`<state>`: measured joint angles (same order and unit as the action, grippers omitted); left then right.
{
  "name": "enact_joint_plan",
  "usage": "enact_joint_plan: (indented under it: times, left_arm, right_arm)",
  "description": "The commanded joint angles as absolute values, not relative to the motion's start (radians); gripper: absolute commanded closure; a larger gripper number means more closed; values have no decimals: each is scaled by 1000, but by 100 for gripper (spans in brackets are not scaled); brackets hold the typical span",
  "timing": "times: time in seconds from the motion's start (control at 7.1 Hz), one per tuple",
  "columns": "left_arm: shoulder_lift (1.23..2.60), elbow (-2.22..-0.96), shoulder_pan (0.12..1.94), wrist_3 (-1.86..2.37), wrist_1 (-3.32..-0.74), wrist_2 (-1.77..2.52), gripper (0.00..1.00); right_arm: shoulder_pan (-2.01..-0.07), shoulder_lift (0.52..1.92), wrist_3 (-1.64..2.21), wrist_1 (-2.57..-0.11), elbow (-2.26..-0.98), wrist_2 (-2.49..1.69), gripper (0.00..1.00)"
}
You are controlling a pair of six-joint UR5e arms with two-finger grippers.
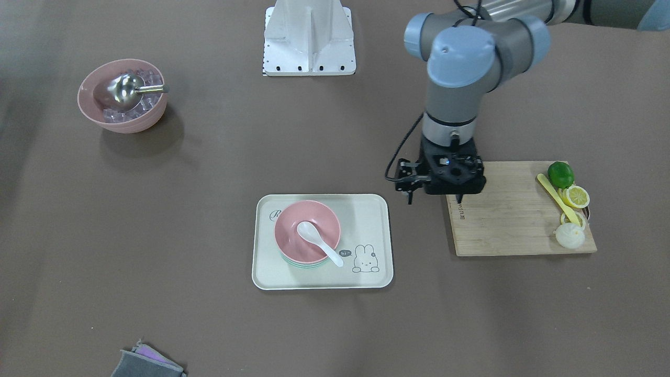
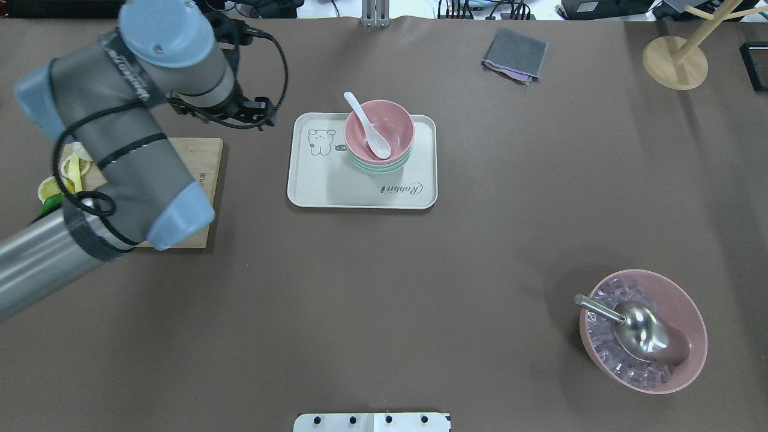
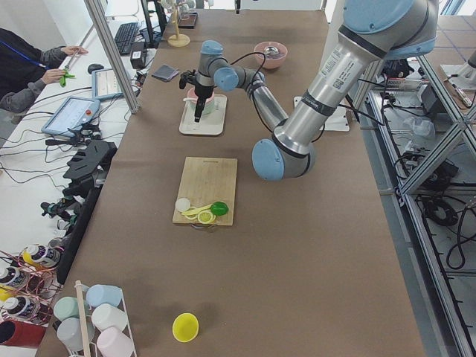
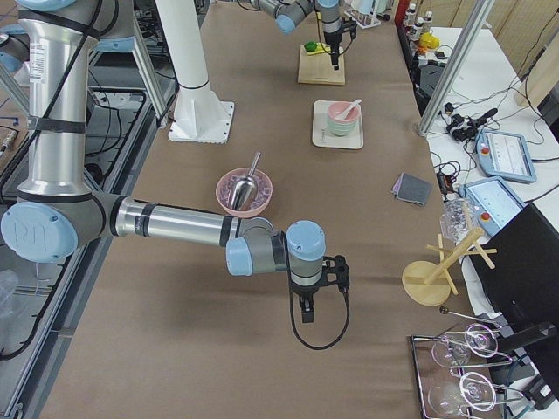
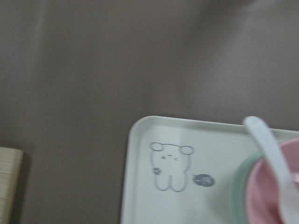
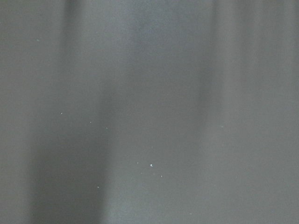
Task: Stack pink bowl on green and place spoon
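Note:
The pink bowl (image 1: 320, 214) sits nested on the green bowl (image 1: 301, 265), whose side shows below it, on a cream rabbit tray (image 1: 371, 225). The white spoon (image 1: 320, 242) lies in the pink bowl with its handle over the rim. My left gripper (image 1: 434, 200) hangs open and empty above the table, between the tray and a cutting board. The left wrist view shows the tray corner (image 5: 140, 186), the spoon (image 5: 272, 154) and the stacked bowls' edge (image 5: 275, 200). My right gripper (image 4: 304, 316) shows only in the exterior right view, far from the tray; it is open.
A wooden cutting board (image 1: 502, 225) with a lime (image 1: 560, 174), lemon slices and a yellow knife lies beside the left gripper. A large pink bowl of ice (image 1: 123, 97) holds a metal scoop. A grey cloth (image 1: 146, 364) and a wooden stand (image 2: 675, 60) lie at the table's far edge.

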<state>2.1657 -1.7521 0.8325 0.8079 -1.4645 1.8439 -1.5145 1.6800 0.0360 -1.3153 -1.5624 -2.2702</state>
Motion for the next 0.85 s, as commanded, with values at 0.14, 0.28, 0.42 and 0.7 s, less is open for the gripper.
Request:
enact_joint_plan:
  times: [0.14, 0.28, 0.42, 0.7]
  left_arm:
    - [1852, -1844, 1116, 238, -1457, 2032, 2]
    - [1771, -1842, 1237, 37, -1457, 2098, 2]
    - [1691, -1839, 1335, -95, -1459, 2141, 2]
    - [1542, -1826, 1509, -268, -1497, 2222, 2]
  right_arm:
    - [-1520, 1684, 35, -1325, -1559, -2266, 0]
    - [-1520, 1683, 35, -1327, -1560, -2269, 0]
    - [-1520, 1680, 35, -1327, -1560, -2270, 0]
    - [-1522, 1677, 35, -1328, -1566, -2270, 0]
